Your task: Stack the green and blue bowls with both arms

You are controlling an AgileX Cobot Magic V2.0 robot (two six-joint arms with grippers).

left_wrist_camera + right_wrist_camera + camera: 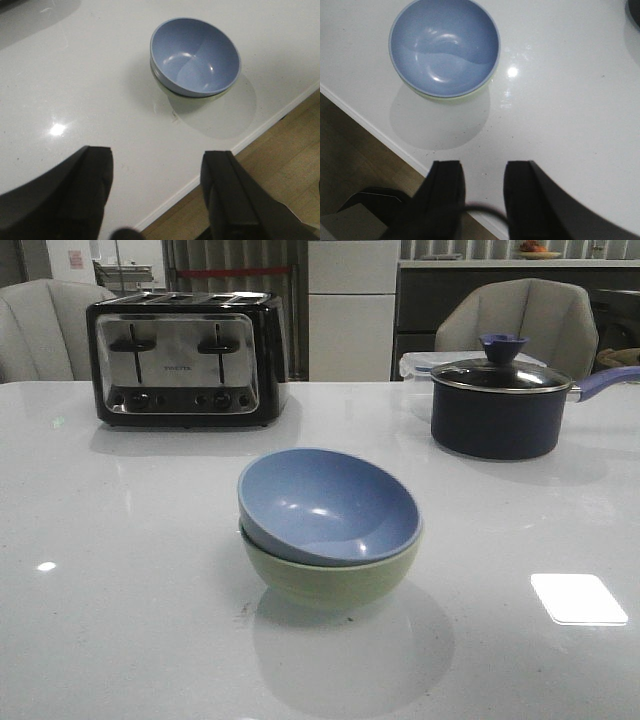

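The blue bowl (325,505) sits nested inside the green bowl (335,577) at the middle of the white table, slightly tilted. Both wrist views show the pair: blue bowl (195,56) over a sliver of green bowl (162,87), and blue bowl (444,46) over the green rim (451,99). My left gripper (157,160) hangs open above the table's front edge, well back from the bowls, nothing between its fingers. Open and empty too, my right gripper (482,172) is over the same edge. Neither arm appears in the front view.
A black-and-chrome toaster (185,358) stands at the back left. A dark lidded saucepan (500,400) with a blue handle stands at the back right. The table's front edge (230,150) drops to a wooden floor (280,170).
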